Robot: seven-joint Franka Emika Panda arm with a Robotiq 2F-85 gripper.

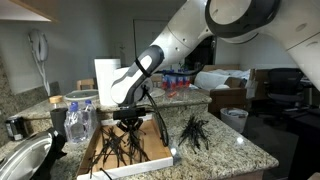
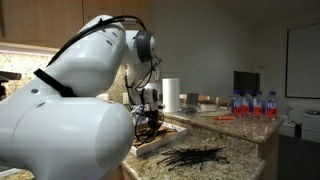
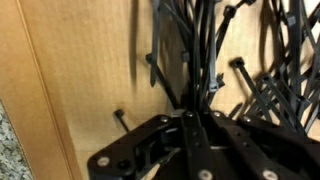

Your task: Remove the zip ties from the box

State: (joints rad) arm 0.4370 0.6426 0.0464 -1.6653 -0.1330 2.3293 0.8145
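Inside the box, the gripper is seen with its jaws pressed together on what seems a bunch of the zip ties directly beneath it, their long axes fanned along the box's floor. A further heap is seen outside the box, just beside it.

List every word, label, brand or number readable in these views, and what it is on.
None can be read.
The red labels on the clear plastic water bottles are too small and blurred.
The brown cardboard bottom of the shallow box shows no print.
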